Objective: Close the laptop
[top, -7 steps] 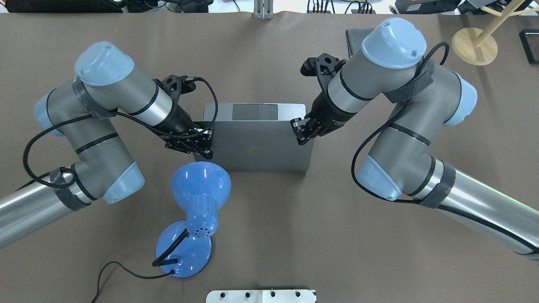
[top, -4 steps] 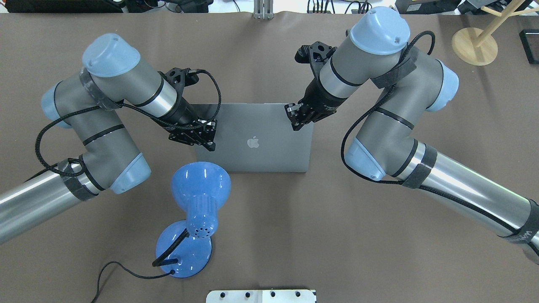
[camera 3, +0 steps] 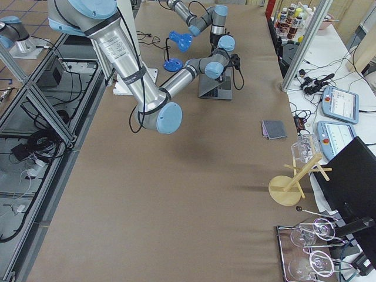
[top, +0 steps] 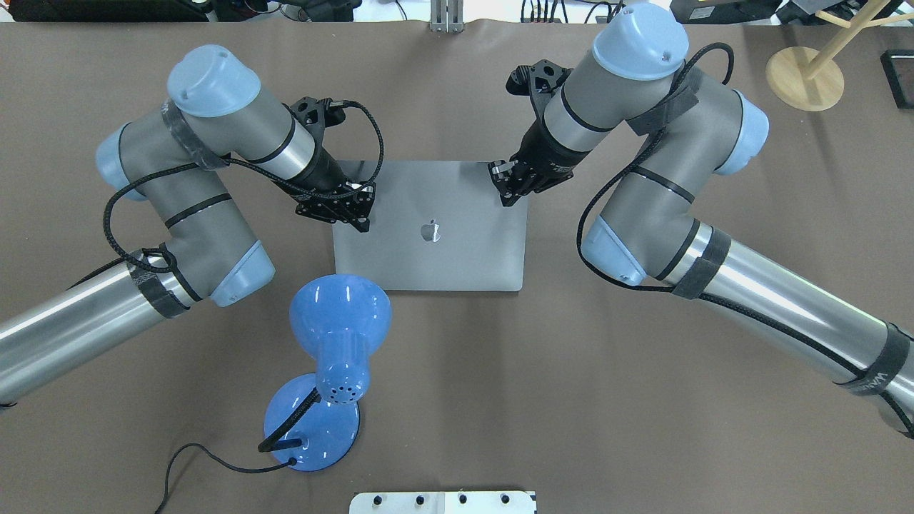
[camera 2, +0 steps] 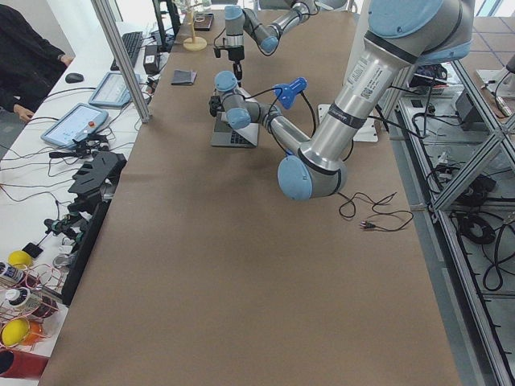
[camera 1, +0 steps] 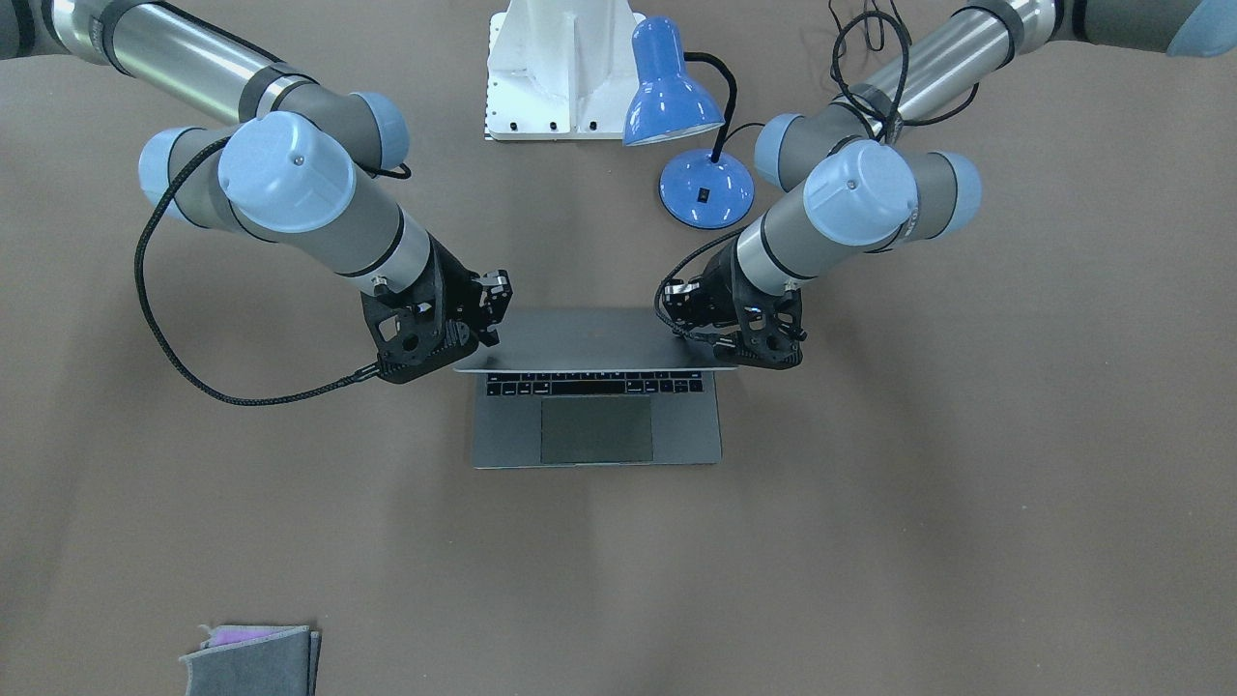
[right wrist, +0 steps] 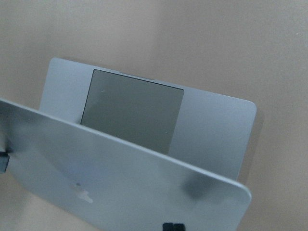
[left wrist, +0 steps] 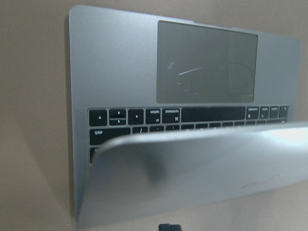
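Pretty clearly a robotics lab: a long brown-covered work table (camera 2: 241, 281) ringed by silver aluminium frame struts (camera 2: 122, 60), grey touchscreen teach pendants (camera 3: 339, 101) on the white side benches (camera 2: 32, 217) (cables tangled all over there), two big grey-and-blue industrial robot arms (top: 207, 214), and an operator in black (camera 2: 28, 56) sitting alongside.

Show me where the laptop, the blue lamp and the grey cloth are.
laptop (top: 457, 246), overhead view, on its lid.
blue lamp (top: 340, 308), overhead view, on its shade.
grey cloth (camera 1: 253, 665), front-facing view, on its top fold.
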`<state>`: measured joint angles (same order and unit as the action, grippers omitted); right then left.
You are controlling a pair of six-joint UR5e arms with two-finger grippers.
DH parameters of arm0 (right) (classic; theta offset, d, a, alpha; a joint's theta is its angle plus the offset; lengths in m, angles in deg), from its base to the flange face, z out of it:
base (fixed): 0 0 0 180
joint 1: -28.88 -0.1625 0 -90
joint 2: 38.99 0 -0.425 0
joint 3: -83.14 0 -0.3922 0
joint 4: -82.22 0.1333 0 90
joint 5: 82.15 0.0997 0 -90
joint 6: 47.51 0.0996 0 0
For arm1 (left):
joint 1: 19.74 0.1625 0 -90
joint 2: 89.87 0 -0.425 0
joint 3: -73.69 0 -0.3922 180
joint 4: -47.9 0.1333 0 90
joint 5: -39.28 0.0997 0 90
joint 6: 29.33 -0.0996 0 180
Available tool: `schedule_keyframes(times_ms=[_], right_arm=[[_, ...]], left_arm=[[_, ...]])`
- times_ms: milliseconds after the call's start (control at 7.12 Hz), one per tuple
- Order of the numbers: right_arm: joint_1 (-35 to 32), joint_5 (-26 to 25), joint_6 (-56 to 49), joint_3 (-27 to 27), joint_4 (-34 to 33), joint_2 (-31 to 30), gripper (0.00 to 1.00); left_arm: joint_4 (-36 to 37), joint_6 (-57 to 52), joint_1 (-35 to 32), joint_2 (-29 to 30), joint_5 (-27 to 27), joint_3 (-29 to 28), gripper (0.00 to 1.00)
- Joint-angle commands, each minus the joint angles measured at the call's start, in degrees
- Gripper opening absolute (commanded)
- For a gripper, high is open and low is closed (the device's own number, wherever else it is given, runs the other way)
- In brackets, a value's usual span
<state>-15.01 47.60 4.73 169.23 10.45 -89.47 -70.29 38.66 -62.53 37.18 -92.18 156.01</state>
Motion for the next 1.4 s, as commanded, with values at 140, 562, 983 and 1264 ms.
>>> schedule_keyframes(times_ms=[140, 562, 983, 1264], right_arm=[[-0.2, -1.6, 0.0, -6.9, 0.1, 4.5, 0.0], [-0.1, -3.2, 0.1, -19.5, 10.9, 7.5, 0.0], [0.1, -4.2, 0.1, -22.8, 11.0, 9.1, 0.0], [0.1, -4.2, 0.0, -24.0, 11.1, 9.6, 0.0]], left_arm=[[-3.8, -0.5, -1.0, 1.1, 2.4, -5.2, 0.0], [-3.9, -0.5, -1.1, 1.4, 2.4, -5.8, 0.0], [-3.9, -0.5, -1.0, 2.6, 2.7, -7.6, 0.0], [-5.7, -0.5, -1.0, 5.0, 5.4, -12.0, 0.0]])
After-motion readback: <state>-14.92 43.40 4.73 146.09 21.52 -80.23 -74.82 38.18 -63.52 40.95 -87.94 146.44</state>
